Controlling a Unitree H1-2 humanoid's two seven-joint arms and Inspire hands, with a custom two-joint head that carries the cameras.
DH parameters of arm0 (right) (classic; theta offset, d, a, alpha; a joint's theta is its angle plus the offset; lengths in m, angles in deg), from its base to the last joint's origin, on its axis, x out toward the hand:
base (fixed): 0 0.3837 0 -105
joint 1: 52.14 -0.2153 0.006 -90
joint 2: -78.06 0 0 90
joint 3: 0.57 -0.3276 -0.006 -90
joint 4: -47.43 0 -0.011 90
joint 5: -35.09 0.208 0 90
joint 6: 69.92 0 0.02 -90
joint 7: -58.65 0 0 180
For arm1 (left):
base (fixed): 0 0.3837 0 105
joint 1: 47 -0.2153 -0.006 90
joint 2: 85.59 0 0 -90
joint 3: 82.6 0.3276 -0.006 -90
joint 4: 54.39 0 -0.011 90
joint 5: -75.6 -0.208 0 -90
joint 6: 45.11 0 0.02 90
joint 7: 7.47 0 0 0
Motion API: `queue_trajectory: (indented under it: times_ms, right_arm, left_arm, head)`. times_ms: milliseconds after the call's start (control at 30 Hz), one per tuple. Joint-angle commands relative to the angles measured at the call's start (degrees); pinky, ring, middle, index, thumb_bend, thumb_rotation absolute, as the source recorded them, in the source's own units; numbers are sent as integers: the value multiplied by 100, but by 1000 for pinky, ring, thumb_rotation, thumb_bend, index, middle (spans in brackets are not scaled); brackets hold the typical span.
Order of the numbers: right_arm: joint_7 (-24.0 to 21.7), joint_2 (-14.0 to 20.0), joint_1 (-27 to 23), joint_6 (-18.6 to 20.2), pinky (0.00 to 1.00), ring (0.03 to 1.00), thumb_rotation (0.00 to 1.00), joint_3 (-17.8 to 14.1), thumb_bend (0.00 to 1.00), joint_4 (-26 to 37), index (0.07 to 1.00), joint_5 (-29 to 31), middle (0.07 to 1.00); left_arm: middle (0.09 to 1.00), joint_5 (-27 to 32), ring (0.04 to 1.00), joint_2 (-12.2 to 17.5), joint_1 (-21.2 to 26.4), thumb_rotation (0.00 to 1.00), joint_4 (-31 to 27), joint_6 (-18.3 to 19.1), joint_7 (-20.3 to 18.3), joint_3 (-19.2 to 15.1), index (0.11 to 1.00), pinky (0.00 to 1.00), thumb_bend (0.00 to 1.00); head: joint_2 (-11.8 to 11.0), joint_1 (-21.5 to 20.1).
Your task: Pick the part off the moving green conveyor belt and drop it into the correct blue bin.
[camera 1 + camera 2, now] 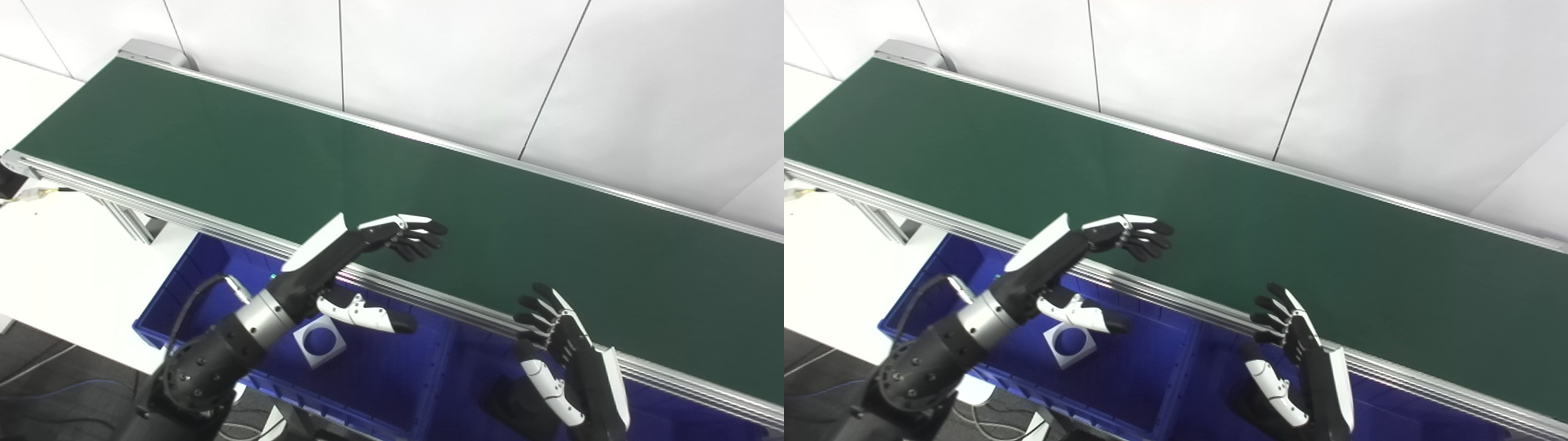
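Observation:
The green conveyor belt (257,153) runs from upper left to lower right and carries no part in view. My left hand (373,254) is open and empty, its fingers reaching over the belt's near rail, its thumb hanging below. A white square part with a round hole (319,345) lies in the left blue bin (392,392), just under my left hand. My right hand (560,343) is open and empty, fingers raised at the belt's near edge above the right blue bin (674,422).
The belt's aluminium near rail (184,214) runs between my hands and the belt. A white table (61,269) stands at the left beside the bins. A white panelled wall (490,67) stands behind the belt.

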Motion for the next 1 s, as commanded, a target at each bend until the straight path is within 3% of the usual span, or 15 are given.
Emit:
queue_trajectory:
  times_ms: [0,100,167,267,367,567,700,967]
  right_arm:
    - [79,-83,-5,-329,652,753,629,33,582,56,880,-33,813]
    - [129,-149,-19,-409,657,756,638,58,567,-35,882,-76,816]
    - [162,-203,-33,-419,671,772,661,81,560,-88,886,-119,825]
    - [221,-288,-62,-374,678,778,675,122,571,-169,885,-183,827]
    - [279,-372,-112,-398,690,788,685,174,578,-308,885,-232,830]
    - [372,-485,-236,-465,699,794,694,288,578,-610,887,-409,834]
    - [459,-521,-340,-580,701,792,691,344,583,-858,890,-544,835]
    - [544,-535,-378,-650,701,792,712,374,610,-992,891,-620,833]
  left_arm:
    - [790,312,741,-171,94,578,192,-255,70,80,827,698,750]
    - [794,488,743,-363,162,573,698,-387,26,181,836,702,729]
    - [795,571,734,-436,215,578,1043,-499,-5,208,841,682,658]
    - [797,698,736,-501,269,584,1609,-619,-38,220,839,677,659]
    - [806,874,758,-399,289,610,1964,-725,-101,140,846,690,677]
    - [805,1372,762,-217,338,594,2599,-1189,-287,-207,838,699,691]
    - [809,1565,769,-118,388,536,3004,-1527,-427,-359,843,724,623]
    - [799,1798,767,-68,463,541,3535,-1921,-661,-480,844,727,667]
  head:
    - [-5,-139]
    - [21,-495]
    - [12,-739]
    - [-9,-1104]
    - [-68,-1748]
    - [-173,-2590]
    - [-184,-2838]
    - [-188,-2781]
